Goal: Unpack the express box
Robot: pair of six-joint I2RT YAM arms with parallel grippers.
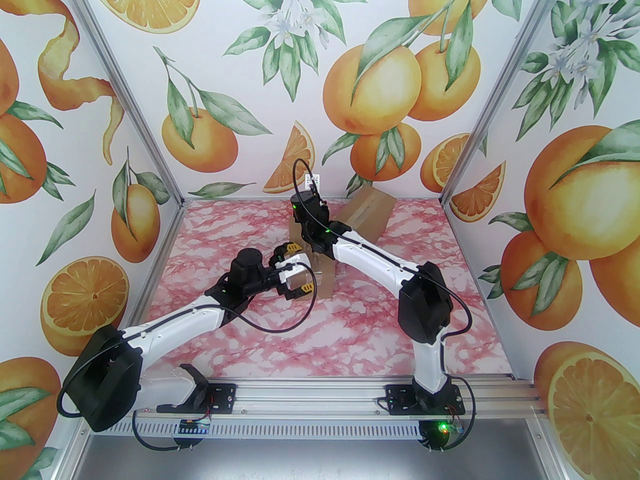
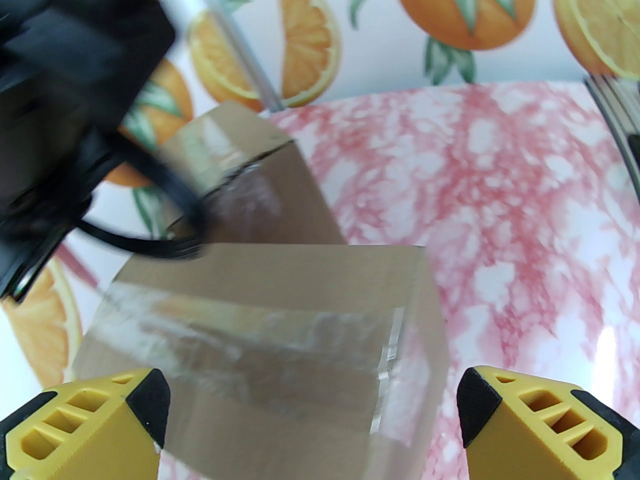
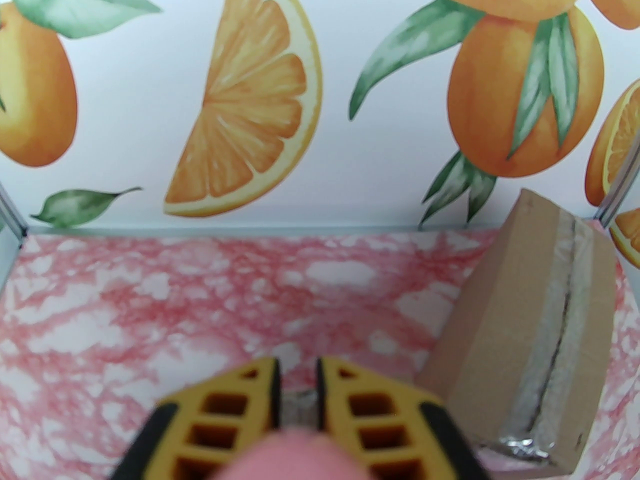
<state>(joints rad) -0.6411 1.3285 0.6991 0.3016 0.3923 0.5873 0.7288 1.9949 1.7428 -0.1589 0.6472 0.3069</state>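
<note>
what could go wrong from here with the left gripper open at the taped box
1. The left gripper is open with the box ahead between its fingers. The tape looks glossy, so closing fingers may slip or shove the box instead of gripping it.
2. A black cable loops just above that box, close to the left gripper, and could snag.
3. The right gripper is nearly closed by a blurred pink thing; if that is held, it may drop.
</note>
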